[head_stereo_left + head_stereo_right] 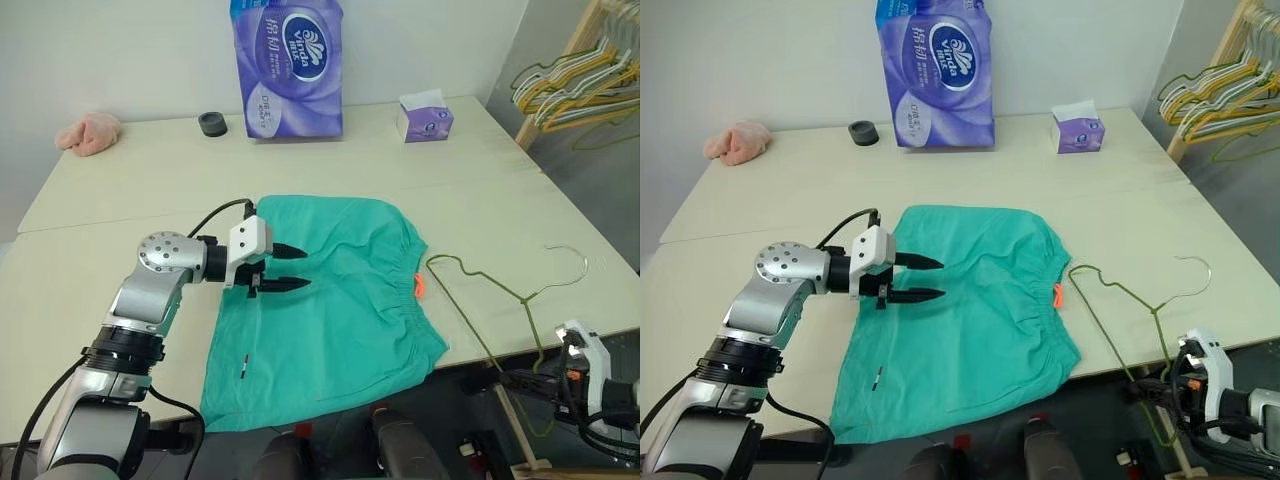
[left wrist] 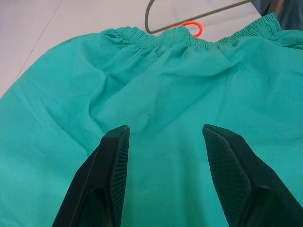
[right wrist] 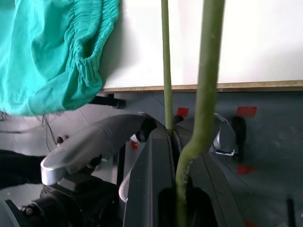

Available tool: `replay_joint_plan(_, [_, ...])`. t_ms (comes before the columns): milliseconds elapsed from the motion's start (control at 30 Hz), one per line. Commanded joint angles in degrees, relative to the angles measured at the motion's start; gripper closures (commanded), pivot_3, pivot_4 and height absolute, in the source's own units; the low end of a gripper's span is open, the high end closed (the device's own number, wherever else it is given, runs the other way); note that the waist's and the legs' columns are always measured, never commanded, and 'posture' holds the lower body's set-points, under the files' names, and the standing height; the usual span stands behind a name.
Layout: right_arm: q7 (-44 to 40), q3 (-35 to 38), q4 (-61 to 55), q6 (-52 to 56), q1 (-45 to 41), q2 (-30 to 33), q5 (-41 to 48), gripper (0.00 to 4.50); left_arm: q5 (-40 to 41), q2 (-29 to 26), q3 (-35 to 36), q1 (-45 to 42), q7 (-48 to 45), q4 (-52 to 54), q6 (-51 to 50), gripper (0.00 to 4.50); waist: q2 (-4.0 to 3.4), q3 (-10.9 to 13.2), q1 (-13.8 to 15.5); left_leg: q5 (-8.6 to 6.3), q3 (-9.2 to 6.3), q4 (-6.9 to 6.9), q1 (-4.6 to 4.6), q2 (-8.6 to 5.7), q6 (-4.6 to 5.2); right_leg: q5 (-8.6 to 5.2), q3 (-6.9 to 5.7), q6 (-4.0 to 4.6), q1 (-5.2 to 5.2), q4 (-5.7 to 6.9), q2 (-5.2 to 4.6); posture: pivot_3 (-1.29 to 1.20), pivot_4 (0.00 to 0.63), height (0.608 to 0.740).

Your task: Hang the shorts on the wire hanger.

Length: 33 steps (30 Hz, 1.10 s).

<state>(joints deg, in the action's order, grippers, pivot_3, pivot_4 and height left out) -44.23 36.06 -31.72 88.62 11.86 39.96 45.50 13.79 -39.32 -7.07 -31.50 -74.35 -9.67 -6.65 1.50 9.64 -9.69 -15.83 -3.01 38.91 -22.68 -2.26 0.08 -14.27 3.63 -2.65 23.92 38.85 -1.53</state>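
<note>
The teal-green shorts (image 1: 340, 300) lie flat on the pale table (image 1: 120, 200), waistband to the right with a small orange tag (image 1: 419, 285). My left gripper (image 1: 300, 268) hovers just over the shorts' left half, pointing right, its black fingers (image 2: 113, 161) open with only fabric showing between them. The wire hanger (image 1: 480, 275) lies beside the waistband, hook to the right, and its lower part juts past the table's front edge. There my right gripper (image 1: 495, 380) sits below the edge, shut on the hanger's wire (image 3: 203, 94).
At the back of the table stand a purple toilet paper pack (image 1: 290, 65), a tissue box (image 1: 425, 118) and a small black roll (image 1: 212, 124). A pink cloth (image 1: 90, 132) lies far left. A wooden rack with several hangers (image 1: 580, 85) stands at the right.
</note>
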Motion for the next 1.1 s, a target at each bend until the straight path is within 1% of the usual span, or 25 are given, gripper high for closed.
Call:
replay_joint_plan(33, [0.7, 0.5, -0.8, 0.4, -0.6, -0.2, 2.3, 4.5, 0.0, -0.5, 0.6, -0.3, 0.2, 1.7, 0.9, 1.92, 0.0, 0.0, 0.0, 0.0, 0.0, 0.0, 0.0, 0.0, 0.0, 0.0, 0.0, 0.0, 0.0, 0.0, 0.0, -0.28, 0.145, 0.74])
replay_joint_plan(267, [3.9, -3.4, 0.7, 1.6, -5.2, -2.0, 3.6, 4.5, -0.2, -0.2, 0.3, -0.6, 0.4, 1.9, 0.7, 1.92, 0.0, 0.0, 0.0, 0.0, 0.0, 0.0, -0.01, 0.01, 0.0, 0.0, 0.0, 0.0, 0.01, 0.0, 0.02, -0.28, 0.143, 0.74])
replay_joint_plan(467, [5.1, -4.4, 4.0, 3.5, -9.4, -1.5, 4.6, 4.5, -0.3, -0.6, 0.6, 0.0, 0.7, 2.4, 0.6, 1.92, -0.01, 0.0, 0.0, 0.0, 0.01, 0.0, -0.01, 0.0, 0.0, 0.0, 0.01, 0.0, 0.02, 0.0, 0.02, -0.27, 0.138, 0.74])
replay_joint_plan(600, [5.6, -5.4, 6.9, 3.9, -10.0, -0.1, 8.9, 4.5, -0.3, -0.8, 0.9, 0.2, 1.0, 2.6, 0.5, 1.92, -0.01, 0.0, 0.0, 0.0, 0.01, 0.0, -0.02, 0.0, 0.0, 0.0, 0.02, 0.0, 0.01, 0.0, 0.01, -0.27, 0.136, 0.74])
replay_joint_plan(700, [9.2, -7.3, 11.5, 3.9, -12.4, -0.2, 12.8, 4.5, -0.4, -0.7, 0.8, 0.1, 1.3, 2.5, 0.7, 1.92, -0.01, 0.0, 0.0, 0.0, 0.01, 0.0, -0.01, 0.01, 0.0, 0.0, 0.02, 0.01, 0.01, 0.0, 0.02, -0.27, 0.135, 0.74])
replay_joint_plan(900, [17.6, -12.4, 21.1, 3.9, -18.4, 2.8, 25.8, 4.5, -0.4, -0.6, 0.7, 0.3, 1.8, 3.0, 0.8, 1.92, -0.03, 0.0, -0.2, 0.0, 0.02, 0.0, -0.03, 0.02, 0.0, 0.01, 0.03, 0.01, 0.04, 0.02, 0.02, -0.26, 0.131, 0.74])
replay_joint_plan(1033, [25.2, -15.9, 27.1, 3.9, -23.8, 0.6, 31.0, 4.5, -0.4, -0.7, 0.9, 0.8, 2.1, 3.5, 0.8, 1.92, 0.0, 0.0, -0.2, 0.0, 0.03, 0.0, -0.04, 0.01, 0.0, 0.01, 0.05, 0.01, 0.04, 0.02, 0.03, -0.25, 0.127, 0.74])
replay_joint_plan(1100, [28.4, -16.7, 29.9, 3.9, -26.8, -1.3, 32.0, 4.5, -0.3, -0.8, 1.0, 1.0, 2.3, 3.8, 0.6, 1.92, -0.01, -0.1, -0.2, 0.0, 0.02, 0.0, -0.05, 0.02, 0.0, 0.01, 0.05, 0.01, 0.06, 0.02, 0.03, -0.24, 0.125, 0.74])
